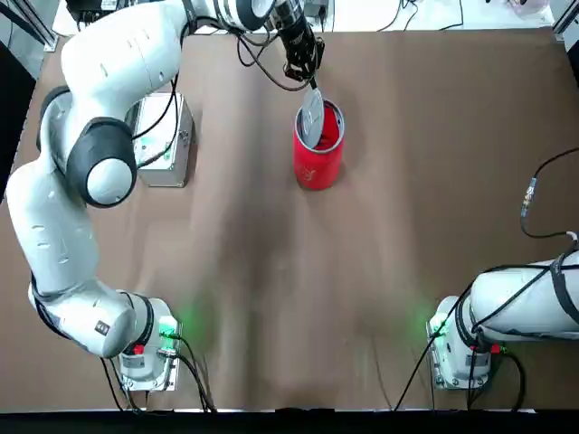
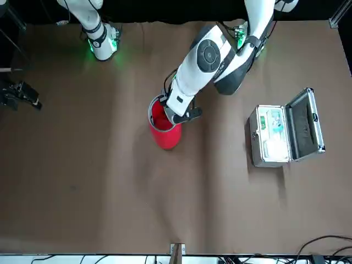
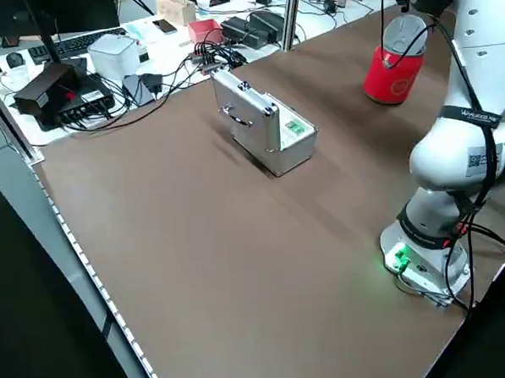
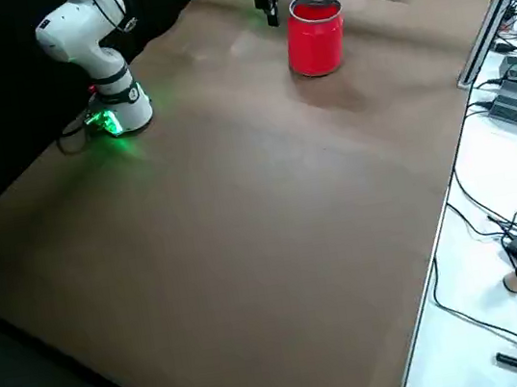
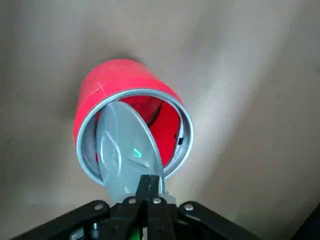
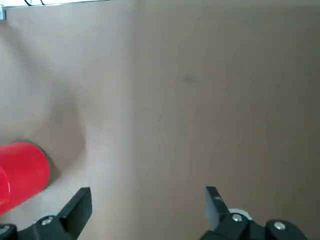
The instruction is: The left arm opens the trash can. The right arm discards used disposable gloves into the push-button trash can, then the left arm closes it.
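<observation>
We judge the step in hand to be closing the trash can [image 1: 317, 152], which stands toward the far side of the table [image 1: 380, 271] with its round metal lid [image 1: 312, 116] tipped up on edge inside the rim. To do it well, the left gripper [image 5: 148, 186] should press the lid's raised edge down evenly and straight, without shoving sideways, since the red bin looks light and could slide or tip; we would ease off as soon as the lid seats. In the left wrist view the gripper's fingers are drawn together with no gap between them, tips resting at the near edge of the lid, pushing rather than gripping it, as far as we can tell. The right gripper [image 6: 147, 210] hangs back near its base, spread wide and empty (we see no gloves anywhere). The silver case [image 2: 283, 131] lies open, well apart from the bin.
</observation>
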Controlling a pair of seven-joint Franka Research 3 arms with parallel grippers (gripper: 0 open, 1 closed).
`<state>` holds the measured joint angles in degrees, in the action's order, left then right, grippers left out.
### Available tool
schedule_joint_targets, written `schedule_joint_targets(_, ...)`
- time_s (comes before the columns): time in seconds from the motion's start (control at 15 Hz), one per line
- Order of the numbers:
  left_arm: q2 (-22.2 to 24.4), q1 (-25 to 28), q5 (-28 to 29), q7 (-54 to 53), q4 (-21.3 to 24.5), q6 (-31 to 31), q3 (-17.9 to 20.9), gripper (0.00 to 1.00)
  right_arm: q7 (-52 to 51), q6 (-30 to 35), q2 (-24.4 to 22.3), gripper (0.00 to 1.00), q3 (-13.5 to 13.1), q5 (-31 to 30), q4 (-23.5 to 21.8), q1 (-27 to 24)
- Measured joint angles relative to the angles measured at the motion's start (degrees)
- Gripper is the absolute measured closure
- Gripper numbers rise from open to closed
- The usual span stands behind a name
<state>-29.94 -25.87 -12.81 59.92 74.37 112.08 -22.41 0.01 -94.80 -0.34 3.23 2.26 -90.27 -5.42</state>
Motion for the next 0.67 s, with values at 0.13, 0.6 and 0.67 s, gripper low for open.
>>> schedule_joint_targets(0.13,-0.19,-0.33,0.00,-0.02,0.15,-0.09,-0.02,0.99,-0.06,-0.47,-0.01,0.00,0.11,-0.98,0.01,0.01)
schedule_joint_targets(0.6,-1.98,-0.76,0.00,-0.13,0.53,1.07,0.01,0.99,-0.23,-0.53,-0.30,0.00,0.32,-1.51,0.10,0.08)
schedule_joint_targets(0.67,-2.12,-0.83,0.01,-0.14,0.53,1.40,0.01,0.99,-0.23,-0.42,-0.30,0.00,0.31,-1.52,0.10,0.07)
